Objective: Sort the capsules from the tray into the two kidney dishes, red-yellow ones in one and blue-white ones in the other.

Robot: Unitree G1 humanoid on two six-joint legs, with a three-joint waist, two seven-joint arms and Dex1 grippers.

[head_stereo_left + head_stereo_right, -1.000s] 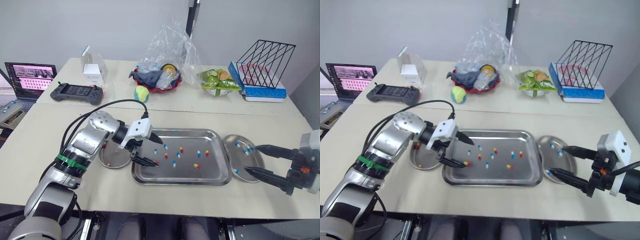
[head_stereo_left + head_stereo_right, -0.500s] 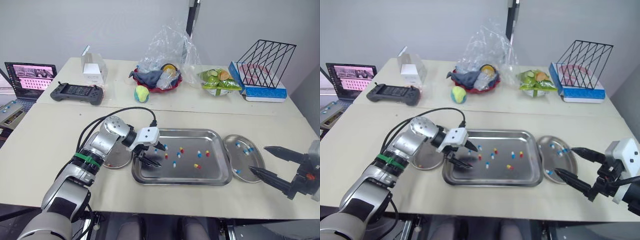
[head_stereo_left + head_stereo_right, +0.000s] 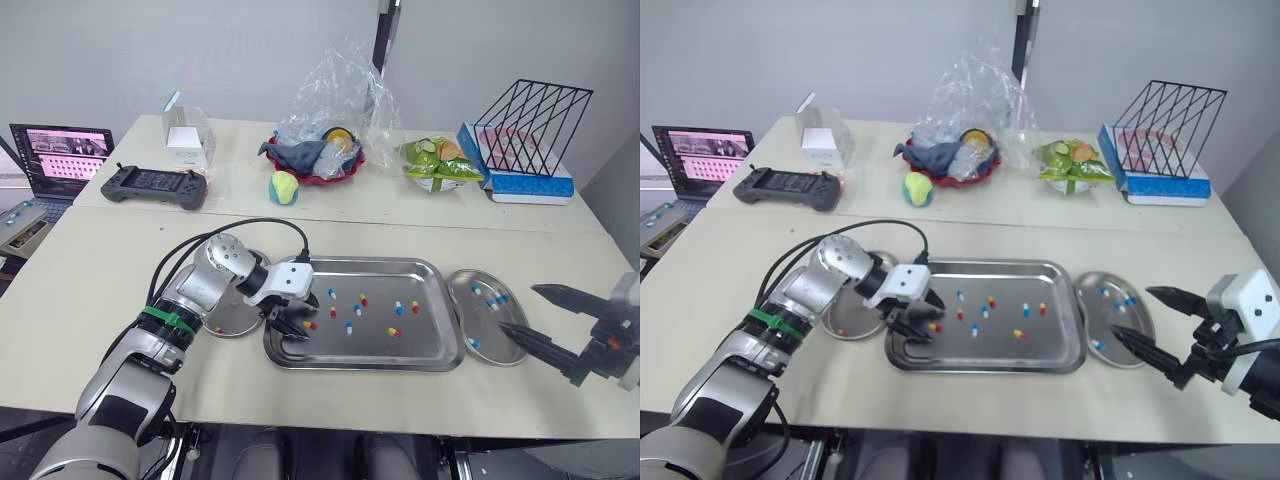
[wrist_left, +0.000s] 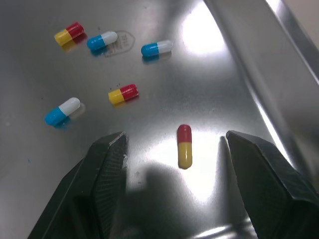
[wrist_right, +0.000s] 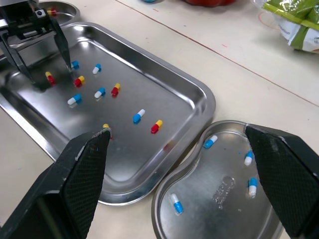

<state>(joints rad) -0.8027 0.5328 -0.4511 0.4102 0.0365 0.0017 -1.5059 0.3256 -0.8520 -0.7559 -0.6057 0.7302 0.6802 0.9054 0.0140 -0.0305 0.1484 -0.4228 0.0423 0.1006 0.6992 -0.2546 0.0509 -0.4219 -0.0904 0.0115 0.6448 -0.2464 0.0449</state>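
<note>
Left hand [image 3: 291,325] partly open, empty, fingers straddling a red-yellow capsule [image 4: 184,146] lying flat near the left edge of the rectangular steel tray [image 3: 365,263]; looks set to pinch it; right hand [image 3: 519,309] open, empty, clear of the tray, beside the steel kidney dish with blue-white capsules [image 3: 495,325].

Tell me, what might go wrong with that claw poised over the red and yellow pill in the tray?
The open left gripper straddles a red-yellow capsule lying on slick steel; closing could roll or flick it away. One finger stands close to the sloped wall of the tray and might catch on it.
</note>
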